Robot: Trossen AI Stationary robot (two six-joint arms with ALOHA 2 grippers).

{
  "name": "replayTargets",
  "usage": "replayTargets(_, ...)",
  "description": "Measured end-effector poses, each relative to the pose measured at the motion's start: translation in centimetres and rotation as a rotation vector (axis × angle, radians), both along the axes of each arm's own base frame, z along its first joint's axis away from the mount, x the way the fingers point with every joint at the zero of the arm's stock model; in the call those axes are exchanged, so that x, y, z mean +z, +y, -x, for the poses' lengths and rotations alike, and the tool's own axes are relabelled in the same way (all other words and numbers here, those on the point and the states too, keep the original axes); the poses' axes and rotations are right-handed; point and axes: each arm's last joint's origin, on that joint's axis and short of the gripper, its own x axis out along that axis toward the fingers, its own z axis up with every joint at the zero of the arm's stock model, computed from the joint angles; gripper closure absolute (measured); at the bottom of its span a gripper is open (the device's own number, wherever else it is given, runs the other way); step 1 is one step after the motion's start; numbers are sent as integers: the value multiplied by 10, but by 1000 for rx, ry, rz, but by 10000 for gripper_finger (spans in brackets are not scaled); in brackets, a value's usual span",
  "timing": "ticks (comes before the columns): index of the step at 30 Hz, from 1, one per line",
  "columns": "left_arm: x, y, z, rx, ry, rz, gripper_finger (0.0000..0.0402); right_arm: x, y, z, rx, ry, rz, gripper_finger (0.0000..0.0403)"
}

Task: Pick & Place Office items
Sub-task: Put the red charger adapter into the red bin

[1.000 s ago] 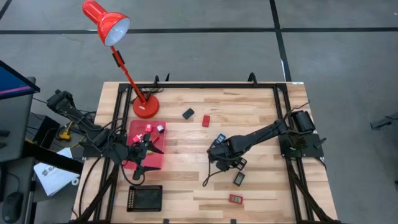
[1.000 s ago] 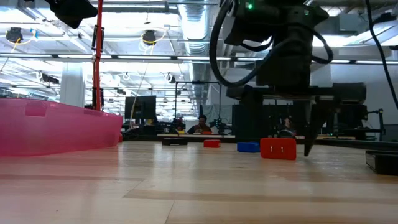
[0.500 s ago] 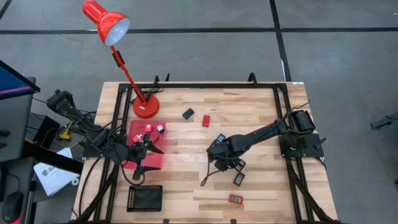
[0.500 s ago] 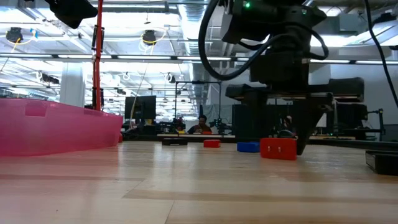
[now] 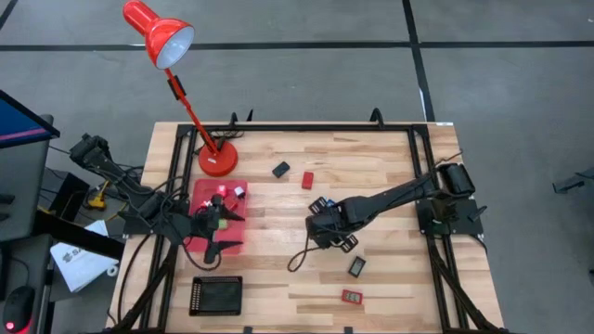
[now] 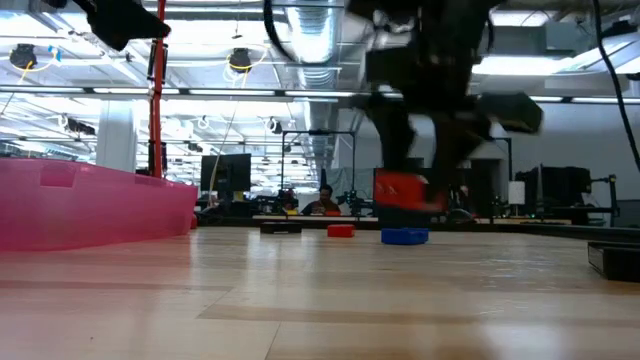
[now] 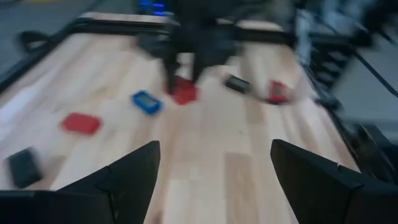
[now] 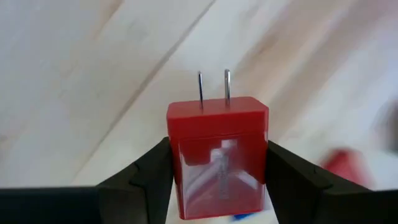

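Note:
My right gripper (image 5: 321, 226) is near the table's middle, shut on a small red block with two metal prongs (image 8: 217, 155). The low view shows that block (image 6: 404, 190) above the table top. My left gripper (image 5: 219, 230) hovers open over the red tray (image 5: 200, 197) at the table's left, holding nothing. Other pieces lie flat on the wood: a black one (image 5: 280, 169), a red one (image 5: 307, 179), a blue one (image 5: 324, 204), another black one (image 5: 357, 266) and a red one (image 5: 351, 297). My right gripper pinches the red block between its two fingers (image 8: 146, 180), one on each side face (image 8: 180, 168). The fingers come from above, and the two prongs (image 8: 213, 87) point away from the gripper. The block is lifted clear of the table, slightly tilted in the low view.
A tall red desk lamp (image 5: 158, 32) stands on its base (image 5: 216, 160) at the far left corner. A black tray (image 5: 215, 295) lies at the near left. Small pieces (image 5: 229, 191) sit in the red tray. Bare wood stretches between the tray and my right gripper.
My right gripper has taken hold of the red block that stood on the table and lifted it clear. It has carried the block up and a little toward the table's left and far edge, away from the black piece beside it.

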Motion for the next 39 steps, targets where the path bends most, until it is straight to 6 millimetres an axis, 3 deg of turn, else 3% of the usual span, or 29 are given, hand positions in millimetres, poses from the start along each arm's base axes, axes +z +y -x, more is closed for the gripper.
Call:
replayTargets(4,0,13,-7,207,-44,106,97,22,14,-2,0,-131,187,204)
replayTargets(8,2,24,-18,297,-90,126,97,35,24,-5,-42,-260,375,204)
replayTargets(18,-6,14,-57,230,-155,-34,115,49,40,-13,-161,-526,582,204)
replayTargets(27,-19,7,-79,348,-182,-252,127,59,51,-20,-143,-629,658,204)
replayTargets(33,-21,5,-88,411,-248,-234,123,65,56,-25,-91,-663,674,204)
replayTargets(39,-19,7,-97,438,-342,-165,124,65,46,-29,-91,-645,679,204)
